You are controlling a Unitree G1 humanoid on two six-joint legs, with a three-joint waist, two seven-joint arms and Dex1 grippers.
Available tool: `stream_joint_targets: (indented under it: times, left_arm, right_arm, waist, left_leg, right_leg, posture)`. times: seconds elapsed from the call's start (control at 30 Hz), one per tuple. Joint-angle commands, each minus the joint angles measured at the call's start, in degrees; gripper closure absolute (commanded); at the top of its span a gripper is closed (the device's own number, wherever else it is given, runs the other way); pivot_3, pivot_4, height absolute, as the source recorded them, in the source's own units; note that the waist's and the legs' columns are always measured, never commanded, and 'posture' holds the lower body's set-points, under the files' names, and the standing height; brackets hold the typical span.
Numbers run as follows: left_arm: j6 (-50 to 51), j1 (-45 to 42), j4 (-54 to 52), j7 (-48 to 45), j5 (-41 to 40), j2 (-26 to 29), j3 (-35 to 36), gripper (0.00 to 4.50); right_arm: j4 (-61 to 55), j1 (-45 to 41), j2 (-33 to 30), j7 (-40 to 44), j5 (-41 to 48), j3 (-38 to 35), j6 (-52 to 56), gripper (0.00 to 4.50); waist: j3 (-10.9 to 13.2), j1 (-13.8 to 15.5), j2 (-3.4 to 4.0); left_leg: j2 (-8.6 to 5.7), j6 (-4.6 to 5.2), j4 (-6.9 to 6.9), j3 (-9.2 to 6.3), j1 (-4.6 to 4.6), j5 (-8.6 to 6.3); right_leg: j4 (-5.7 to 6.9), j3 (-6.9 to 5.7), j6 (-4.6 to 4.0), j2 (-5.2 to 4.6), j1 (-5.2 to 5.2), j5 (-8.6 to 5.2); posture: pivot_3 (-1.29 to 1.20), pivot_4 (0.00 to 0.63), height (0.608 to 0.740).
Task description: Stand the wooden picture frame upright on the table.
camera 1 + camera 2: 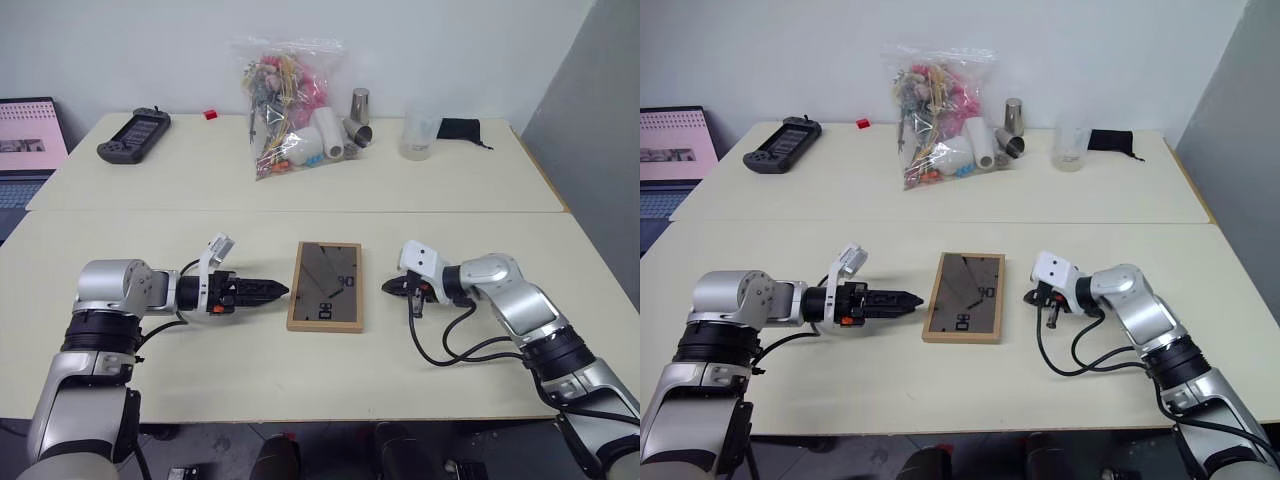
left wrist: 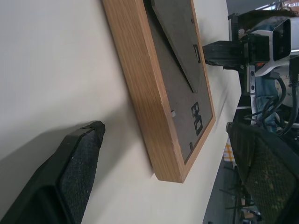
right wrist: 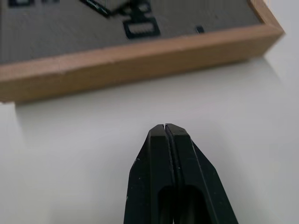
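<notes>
The wooden picture frame [image 1: 325,285] lies flat on the table [image 1: 200,370] with its dark back panel and stand flap facing up. My left gripper [image 1: 272,291] points at the frame's left edge from a short gap away. It is open, and in the left wrist view its fingers [image 2: 79,172] stand wide apart with the frame's long side [image 2: 154,107] ahead of them. My right gripper [image 1: 389,287] is shut and holds nothing. It sits just off the frame's right edge, and its tip [image 3: 164,127] is close to the wooden rim [image 3: 131,60] without touching it.
The far table carries a clear plastic bag of odds and ends [image 1: 290,105], metal cups [image 1: 358,115], a clear cup [image 1: 418,135], a black pouch [image 1: 460,128], a handheld game console [image 1: 133,133] and a small red piece [image 1: 210,114]. A laptop [image 1: 25,140] stands at far left.
</notes>
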Motion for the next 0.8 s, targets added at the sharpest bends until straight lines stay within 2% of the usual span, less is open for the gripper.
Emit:
stream_joint_targets:
  times: [0.03, 0.7, 0.8]
  left_arm:
    - [0.67, -0.07, -0.09, 0.26, -0.47, -2.62, -3.14, 0.03]
    - [-3.75, 2.15, -3.80, 1.04, -1.18, -5.36, -2.39, 0.03]
    - [-4.43, 2.92, -4.29, 0.73, -1.77, -5.77, -1.68, 0.45]
  right_arm:
    - [-0.81, -1.60, 3.00, -1.51, -0.34, 0.20, 1.02, 4.50]
    - [-0.07, -2.72, 9.90, -2.82, -2.18, 1.51, 2.07, 4.50]
    - [0.06, -2.83, 10.03, -2.95, -2.21, 1.46, 2.05, 4.50]
  waist:
    - [0.00, 0.33, 0.00]
    - [0.00, 1.44, 0.00]
    - [0.00, 1.43, 0.00]
  left_leg:
    - [-0.02, 0.00, 0.00, 0.00, 0.00, 0.00]
    - [-0.03, 0.00, 0.00, 0.00, -0.02, 0.00]
    - [-0.02, 0.00, 0.00, 0.00, -0.01, 0.00]
  right_leg:
    - [0.00, 0.00, 0.00, -0.02, 0.00, 0.00]
    - [-0.03, 0.00, 0.00, -0.04, 0.00, 0.00]
    - [-0.04, 0.00, 0.00, -0.04, 0.00, 0.00]
  posture:
    - [0.00, 0.150, 0.740]
    - [0.00, 0.150, 0.740]
    - [0.00, 0.150, 0.740]
